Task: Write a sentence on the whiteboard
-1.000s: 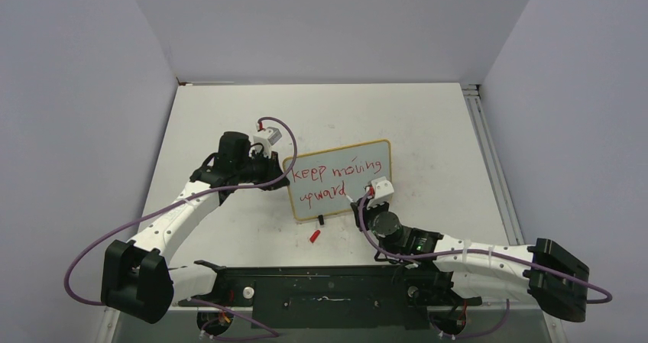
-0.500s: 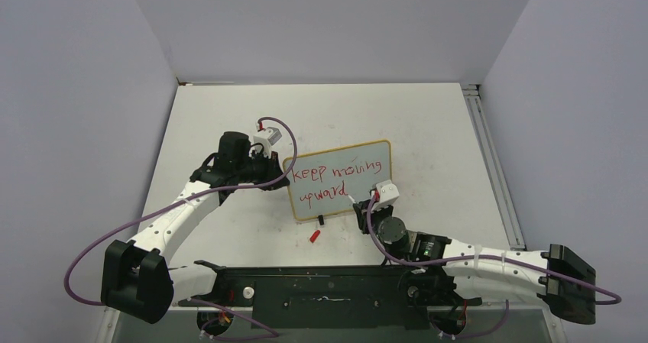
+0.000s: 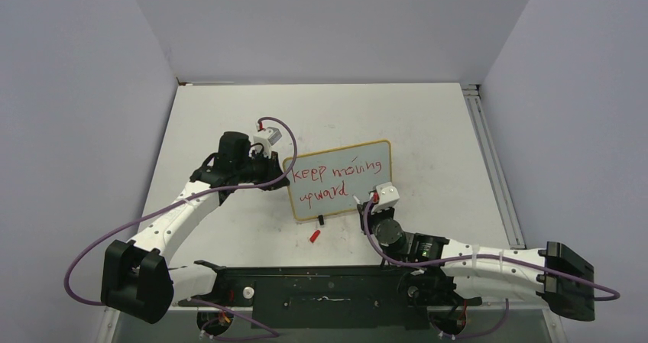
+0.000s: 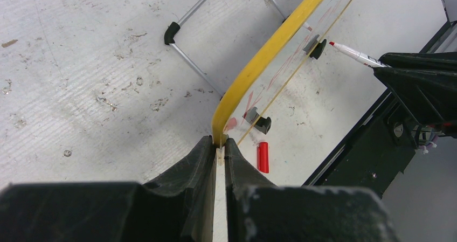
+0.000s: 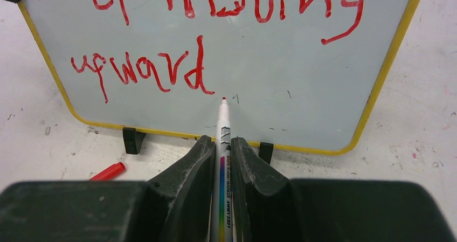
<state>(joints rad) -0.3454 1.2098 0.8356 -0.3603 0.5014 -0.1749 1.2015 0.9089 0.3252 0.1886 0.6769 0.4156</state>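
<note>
Top view: small rectangular pale-faced whiteboard (image 3: 365,176) with yellow-tan frame, standing mid white scuffed worktop (image 3: 428,121), between the two arms. Red handwritten sentence (image 3: 336,181) on its face in two lines, reading "keep moving upward". Left tool (image 3: 281,171) at the board's left edge, clenched on the frame. Right tool (image 3: 364,202) low at the board's right front, near the end of "upward". Small red cylindrical cap (image 3: 314,236) lying on the worktop just in front of the board.

Left wrist view: black fingers (image 4: 199,166) of left tool pressed tight on the yellow frame corner. Two black plastic feet (image 4: 263,124) under the lower edge. Grey wire stand (image 4: 171,33) with black end piece behind the board. White red-tipped marker (image 4: 355,53) sticking out of the right tool, tip just beside the face; contact not clear. Cap near the closer foot, not touching.

Right wrist view: right tool grasping the marker barrel, jaws snug on both sides. Tip aimed at bare face just right of the "d" in "upward", below "moving". Lower frame edge and both feet in view, cap at lower left on the worktop.
</note>
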